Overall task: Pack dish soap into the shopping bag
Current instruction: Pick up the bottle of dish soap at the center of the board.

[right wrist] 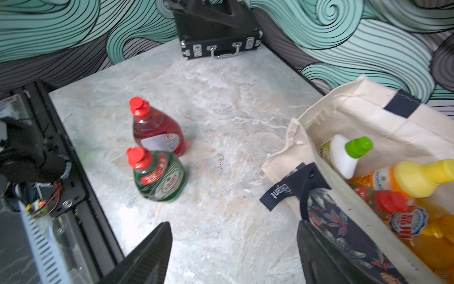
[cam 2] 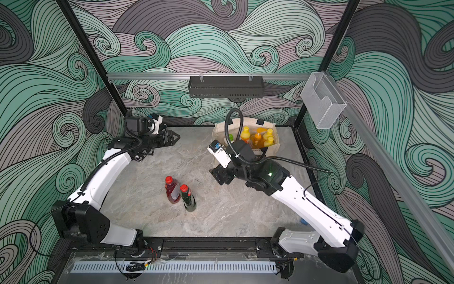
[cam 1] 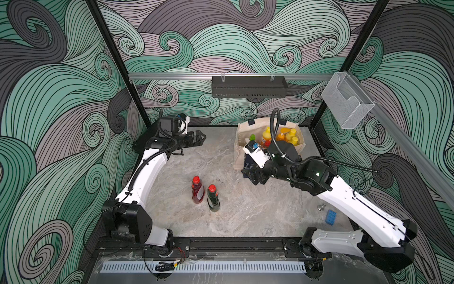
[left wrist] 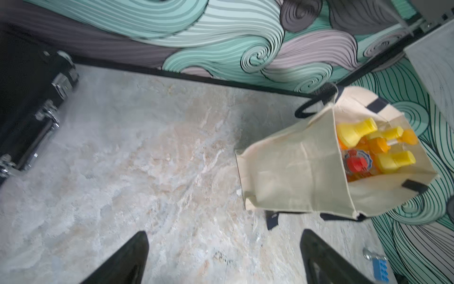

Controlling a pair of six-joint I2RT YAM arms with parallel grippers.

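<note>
So the shopping bag (cam 1: 242, 137) is standing open in the back corner of the table (cam 1: 245, 216) and I count six bottles in it:
- three orange ones with yellow caps, e.g. (cam 1: 266, 134)
- one amber pump bottle (cam 1: 282, 135)
- one white bottle with a green cap (right wrist: 348, 155)
- one with a red cap (right wrist: 390, 201)

Two more sit outside, well apart from the bag, out on the open table in front of it. These are a red bottle (cam 1: 198, 190) and a dark-green bottle (cam 1: 213, 199), both upright, red-capped and right next to each other.

The right gripper (right wrist: 233, 255) is just in front of the bag. Its jaws are spread wide with nothing between them, and one finger is right by the floral front panel. Can't tell if it's touching. In both top views that arm's wrist and cable cover most of the bag's front.

The left gripper (left wrist: 226, 260) is wide open too and empty. It's well away from the bag along the back edge, hovering beside one black hard case (right wrist: 216, 44).

Also on the bag's side of the table, but nearer the front edge, are one blue brick (cam 1: 331, 216) and a small metal thing (cam 1: 321, 207).
</note>
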